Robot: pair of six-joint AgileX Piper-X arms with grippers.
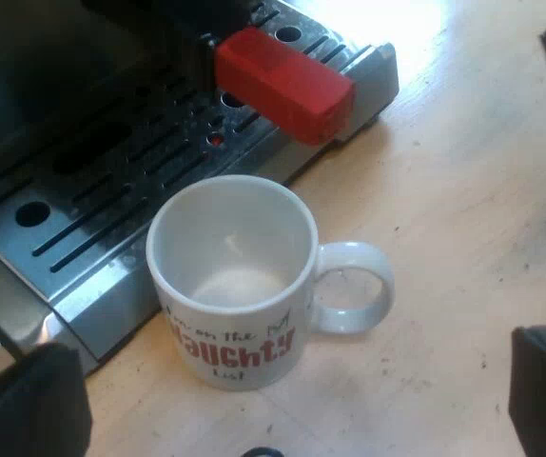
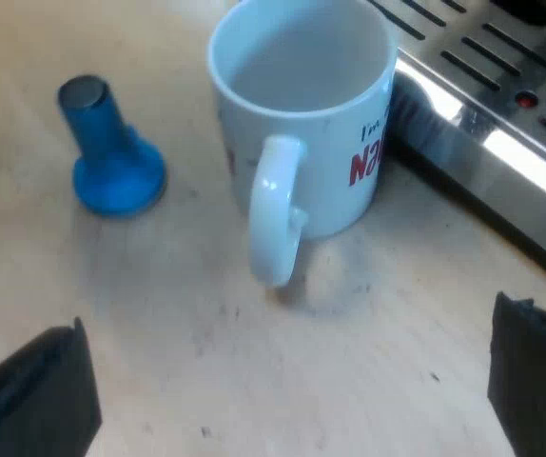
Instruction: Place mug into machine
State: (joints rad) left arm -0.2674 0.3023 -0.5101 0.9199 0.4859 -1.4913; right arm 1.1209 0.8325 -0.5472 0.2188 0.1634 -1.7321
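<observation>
Here the mug (image 1: 230, 286) stands upright and empty on the wooden table (image 1: 463, 190), just beside the front edge of the machine's drip tray (image 1: 111, 219), not on it. The red handle end (image 1: 282, 81) juts out over that tray. The blue tamper (image 2: 111, 152) stands upright on the table, with the mug between it and the machine (image 2: 501, 124). The left gripper (image 1: 287, 414) and the right gripper (image 2: 282, 381) each hover near the mug, fingers wide apart, holding nothing.
</observation>
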